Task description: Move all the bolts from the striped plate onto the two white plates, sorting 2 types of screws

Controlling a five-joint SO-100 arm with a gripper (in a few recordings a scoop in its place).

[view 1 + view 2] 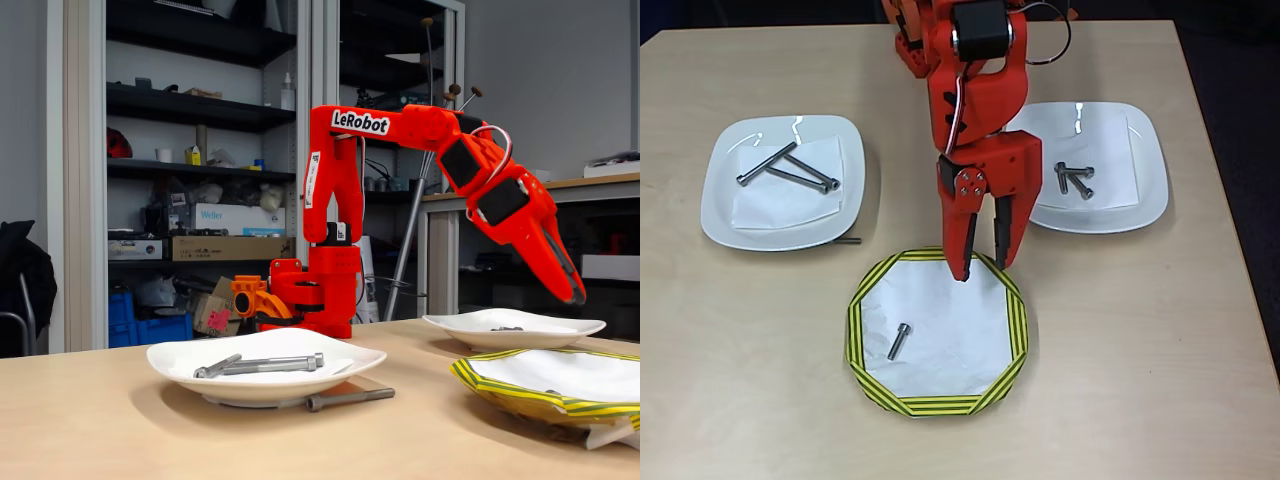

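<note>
The striped plate [855,330] lies at the table's front middle, and a single short bolt [899,341] rests on its left half. My red gripper [983,268] hangs open and empty over the plate's far rim, well clear of that bolt. In the overhead view the left white plate [720,210] holds crossed long bolts [790,170], and the right white plate [1145,200] holds short bolts [1075,180]. In the fixed view the gripper [577,295] points down between the far white plate [450,325] and the striped plate [500,390]. The long bolts [260,365] lie on the near white plate [170,360].
One long bolt [848,240] lies on the bare table against the left plate's front edge, also seen as a bolt [350,398] beside that plate. The arm's base [310,290] stands at the table's far edge. Shelves stand behind the table.
</note>
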